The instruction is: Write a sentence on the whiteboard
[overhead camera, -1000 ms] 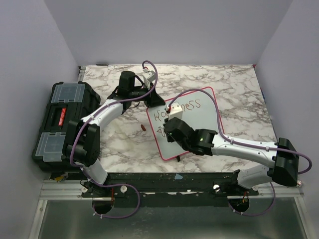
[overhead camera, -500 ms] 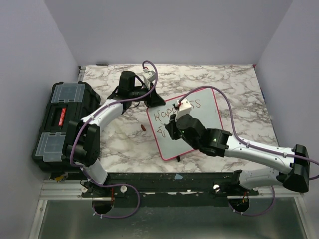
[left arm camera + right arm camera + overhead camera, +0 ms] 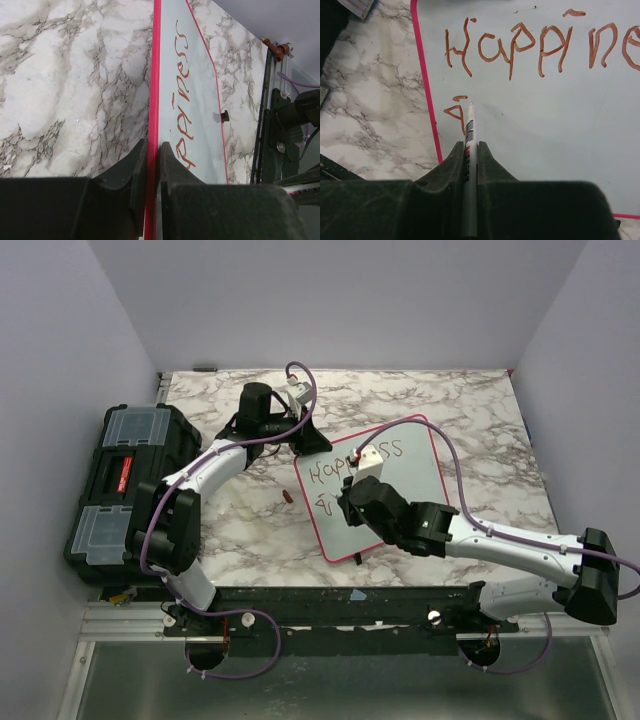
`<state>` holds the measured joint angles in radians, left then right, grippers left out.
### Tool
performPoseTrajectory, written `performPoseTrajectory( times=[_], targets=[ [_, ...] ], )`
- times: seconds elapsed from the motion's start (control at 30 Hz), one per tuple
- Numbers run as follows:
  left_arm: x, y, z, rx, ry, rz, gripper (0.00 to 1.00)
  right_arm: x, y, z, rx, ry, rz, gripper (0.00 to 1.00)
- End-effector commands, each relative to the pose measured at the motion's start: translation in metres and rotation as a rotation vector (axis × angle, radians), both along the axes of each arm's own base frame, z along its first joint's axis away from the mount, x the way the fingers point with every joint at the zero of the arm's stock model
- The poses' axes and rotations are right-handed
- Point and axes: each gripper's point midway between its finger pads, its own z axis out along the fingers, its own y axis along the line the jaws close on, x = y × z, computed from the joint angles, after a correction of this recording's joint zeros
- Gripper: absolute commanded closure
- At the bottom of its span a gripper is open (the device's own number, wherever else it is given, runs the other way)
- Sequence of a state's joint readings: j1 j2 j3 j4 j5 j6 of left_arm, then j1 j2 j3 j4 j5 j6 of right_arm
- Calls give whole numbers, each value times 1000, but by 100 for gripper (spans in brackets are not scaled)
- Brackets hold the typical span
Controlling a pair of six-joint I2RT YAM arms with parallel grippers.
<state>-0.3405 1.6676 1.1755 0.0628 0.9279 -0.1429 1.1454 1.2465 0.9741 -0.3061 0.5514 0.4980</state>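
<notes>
1. The right fingers (image 3: 456,156) were closed on a marker (image 3: 468,172), which ran straight out between them with its pale tip forward.
2. The marker's tip pointed at the whiteboard (image 3: 415,468), just right of the first short strokes of the 2nd line. Whether it touched the surface could not be told.
3. The left fingers (image 3: 139,165) were clamped on the whiteboard's pink frame at its far left corner, 1 finger on the white face and 1 on the outer side.
4. The sentence (image 3: 517,42) stood in red-brown lettering near the board's top edge. Line 1 read roughly "Happiness", and line 2 had only a few strokes at its left end.
5. The whiteboard sat in the middle of the marbled desk (image 3: 450,400), turned at an angle to the desk's edges, between the 2 arms.
6. A small red piece (image 3: 287,497) lay on the desk just left of the board.
7. A black toolbox (image 3: 125,485) with clear lid compartments stood at the desk's left side, well apart from the board.
</notes>
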Motion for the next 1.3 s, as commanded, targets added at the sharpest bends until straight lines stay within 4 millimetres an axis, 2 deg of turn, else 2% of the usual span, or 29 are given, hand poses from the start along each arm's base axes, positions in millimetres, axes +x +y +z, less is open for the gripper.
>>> performPoseTrajectory(
  times=[0.0,0.57,1.0,1.27],
  targets=[
    [11,2,15,4,-124,21,100,4,-5,-16,-43,10,-42,99],
    [12,1,15,5,-122,19,100,5,-13,-48,-129,37,-70,99],
    [12,1,15,6,-122,21,100,-11,-24,-67,-151,111,-45,99],
    [12,1,16,5,-123,18,100,-22,-26,-71,-130,153,-13,99]
  ],
)
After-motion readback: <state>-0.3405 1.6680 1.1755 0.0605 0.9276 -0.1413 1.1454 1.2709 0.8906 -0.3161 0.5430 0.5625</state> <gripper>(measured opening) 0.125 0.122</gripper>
